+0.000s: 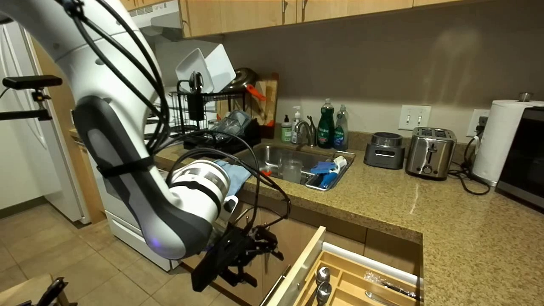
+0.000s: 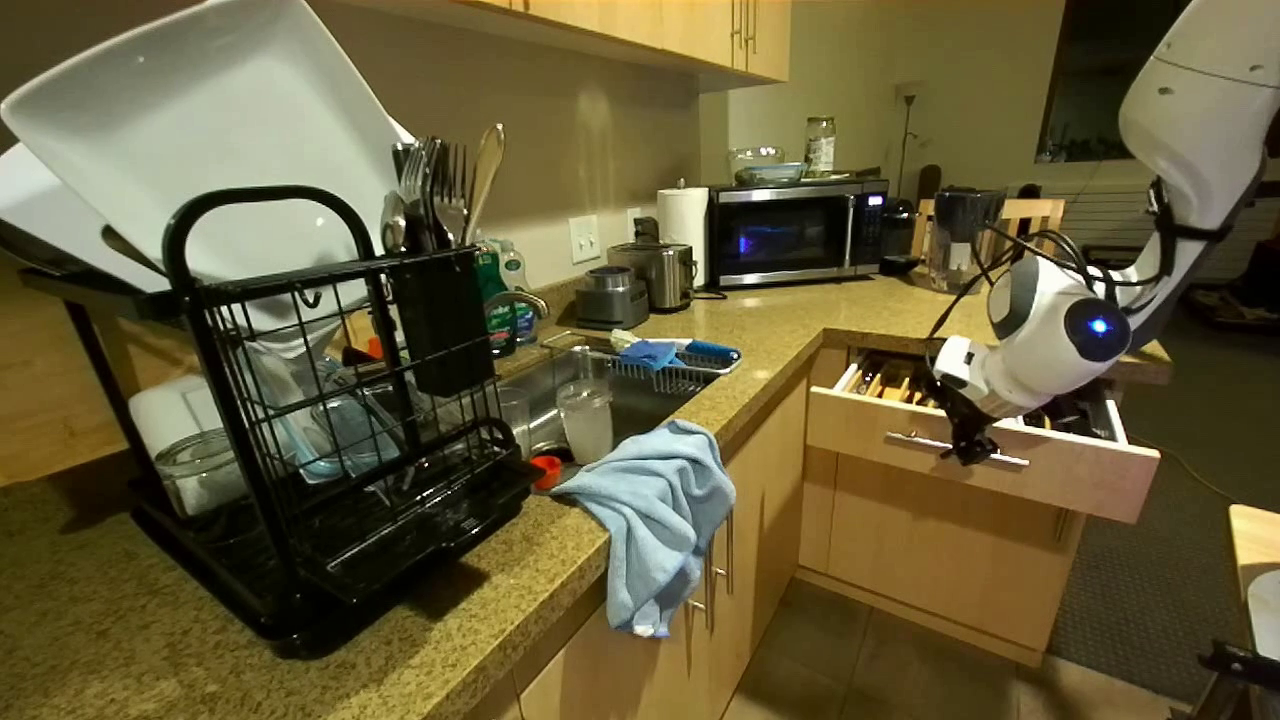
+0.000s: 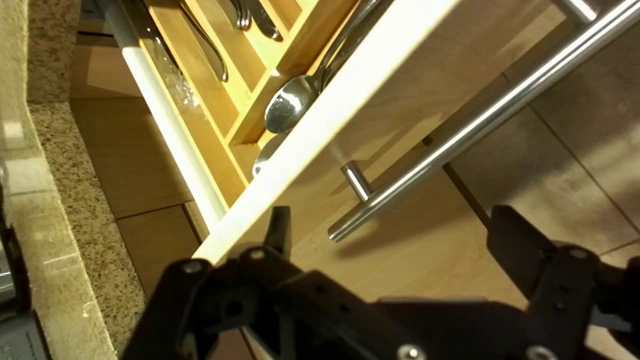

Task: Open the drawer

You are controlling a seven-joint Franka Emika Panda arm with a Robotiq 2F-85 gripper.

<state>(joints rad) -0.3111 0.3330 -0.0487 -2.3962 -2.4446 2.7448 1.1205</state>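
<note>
Standing pulled out, cutlery drawer (image 3: 322,125) spans wrist view's top; tool (image 3: 392,232) at bottom, spread wide; metal bar handle (image 3: 475,129) upper right

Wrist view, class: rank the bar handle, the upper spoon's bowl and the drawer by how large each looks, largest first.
1. Drawer, even cut off by the frame
2. Bar handle
3. Upper spoon's bowl, clearly smallest

Drawer (image 2: 1070,475) smooth wood; handle (image 3: 480,125) glossy metal; countertop (image 1: 382,199) glossy stone-look; towel (image 2: 660,510) matt cloth; end effector (image 3: 392,234) matt

Free air above drawer (image 3: 327,120), handle (image 3: 465,140) jutting outward
</note>
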